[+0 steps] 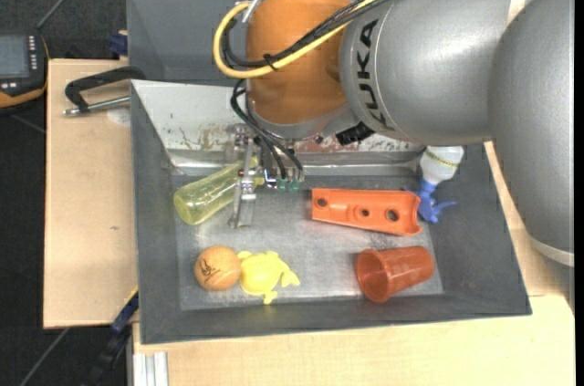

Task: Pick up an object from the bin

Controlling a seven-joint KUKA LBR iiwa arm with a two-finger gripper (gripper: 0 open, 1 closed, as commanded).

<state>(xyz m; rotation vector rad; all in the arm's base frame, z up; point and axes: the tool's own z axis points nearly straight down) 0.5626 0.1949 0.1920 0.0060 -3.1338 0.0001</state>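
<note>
The gripper (245,195) is hanging low at the right end of a translucent yellow-green bottle (206,198), which is lying on its side in the left middle of the bin (151,220). Whether the gripper is spread or closed cannot be told. The rounded bottle is perhaps risking a roll under glancing contact. The grey floor is lying mostly bare, with the orange bracket (365,211) and the ball (218,268) sitting apart.

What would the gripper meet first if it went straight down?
Probably the right end of the yellow-green bottle under the gripper; depth is unclear, so it may meet the bin floor beside it.
</note>
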